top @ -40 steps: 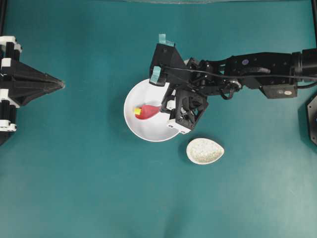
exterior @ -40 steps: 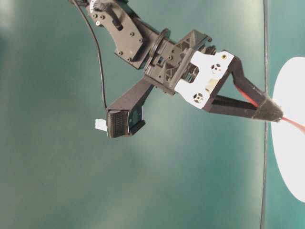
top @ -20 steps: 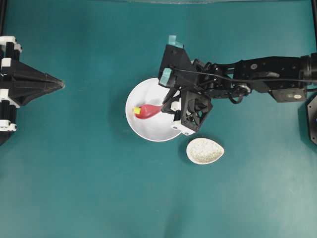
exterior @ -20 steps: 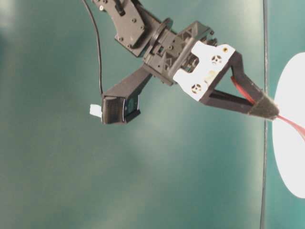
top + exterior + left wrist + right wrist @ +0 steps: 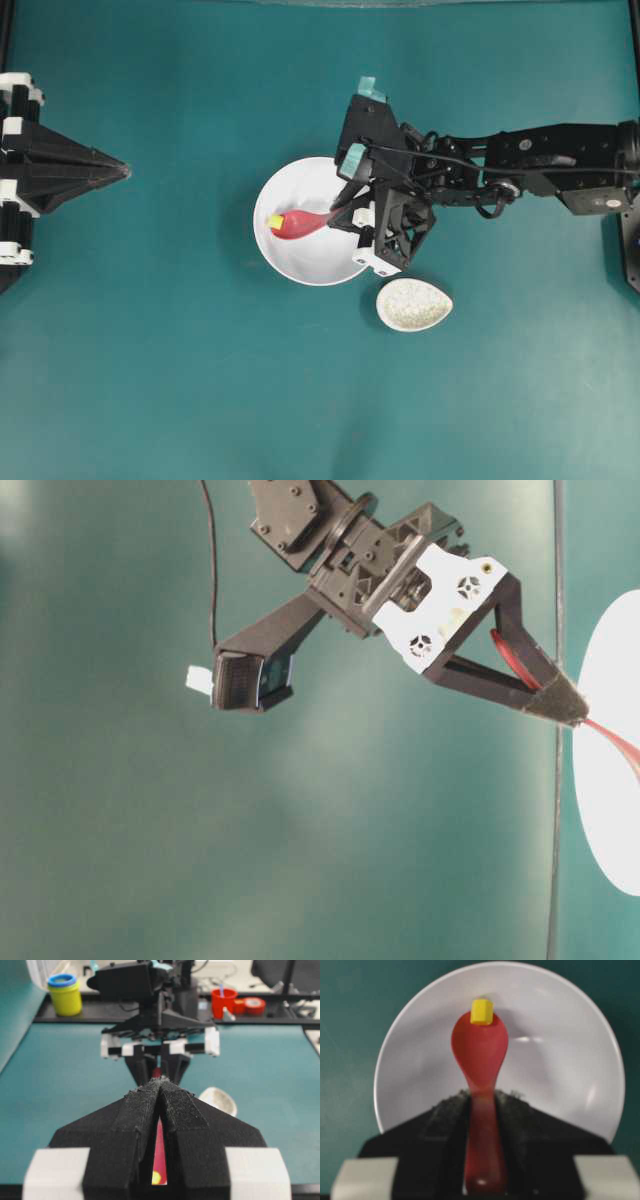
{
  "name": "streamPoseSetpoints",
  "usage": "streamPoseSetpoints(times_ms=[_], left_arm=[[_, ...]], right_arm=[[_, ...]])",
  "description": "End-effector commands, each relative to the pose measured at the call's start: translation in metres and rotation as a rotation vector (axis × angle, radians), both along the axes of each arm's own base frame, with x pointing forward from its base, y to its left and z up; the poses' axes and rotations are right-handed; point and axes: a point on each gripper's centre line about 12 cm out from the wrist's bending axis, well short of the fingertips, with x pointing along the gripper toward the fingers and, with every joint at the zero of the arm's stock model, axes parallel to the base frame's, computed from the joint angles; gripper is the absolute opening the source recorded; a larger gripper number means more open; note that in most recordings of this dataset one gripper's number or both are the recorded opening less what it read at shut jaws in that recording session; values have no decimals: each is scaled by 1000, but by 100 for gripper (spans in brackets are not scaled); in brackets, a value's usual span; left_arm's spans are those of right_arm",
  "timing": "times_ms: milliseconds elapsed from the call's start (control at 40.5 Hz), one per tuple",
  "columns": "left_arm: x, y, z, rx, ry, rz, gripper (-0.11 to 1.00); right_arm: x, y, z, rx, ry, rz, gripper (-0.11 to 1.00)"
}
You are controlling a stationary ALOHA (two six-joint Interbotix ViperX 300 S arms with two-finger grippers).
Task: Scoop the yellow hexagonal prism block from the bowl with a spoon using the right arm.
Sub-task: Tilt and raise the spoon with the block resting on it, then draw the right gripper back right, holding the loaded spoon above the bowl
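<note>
The right gripper (image 5: 482, 1110) pinches the handle of the spoon (image 5: 480, 1052) between its two black padded fingers (image 5: 445, 1120), and the red handle runs straight out from between them over the bowl (image 5: 560, 1060). Just past the claw the deep oval scoop hangs inside the white dish, and at the far tip of the scoop sits the yellow hexagonal prism block (image 5: 482, 1011), touching or perched on the leading edge; whether it is fully in the scoop I cannot tell. From overhead the block (image 5: 275, 222) likewise lies at the scoop's far end, well inside the bowl's rim (image 5: 300, 278). I judge the scoop as caught but not finished: the block has yet to settle in the scoop and be lifted clear. Compared with a second ago, the right arm has drawn back toward its base, the bowl has shifted a little with it, and the wrist has tipped. Beside the claw lies the speckled spoon rest (image 5: 414, 304), apart from the bowl. Farthest off, the left gripper (image 5: 118, 170) is pressed together and idle.
</note>
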Motion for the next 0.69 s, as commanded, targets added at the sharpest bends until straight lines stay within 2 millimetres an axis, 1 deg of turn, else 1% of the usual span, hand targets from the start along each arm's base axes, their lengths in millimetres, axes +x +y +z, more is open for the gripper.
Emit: streamPoseSetpoints(times_ms=[0, 346, 667], left_arm=[[2, 0, 11, 3, -28, 1, 0], [2, 0, 11, 3, -28, 1, 0], [2, 0, 11, 1, -28, -1, 0]], right_arm=[[1, 1, 16, -10, -73, -4, 24], [-5, 4, 12, -31, -136, -14, 24], [-17, 6, 8, -56, -216, -27, 24]])
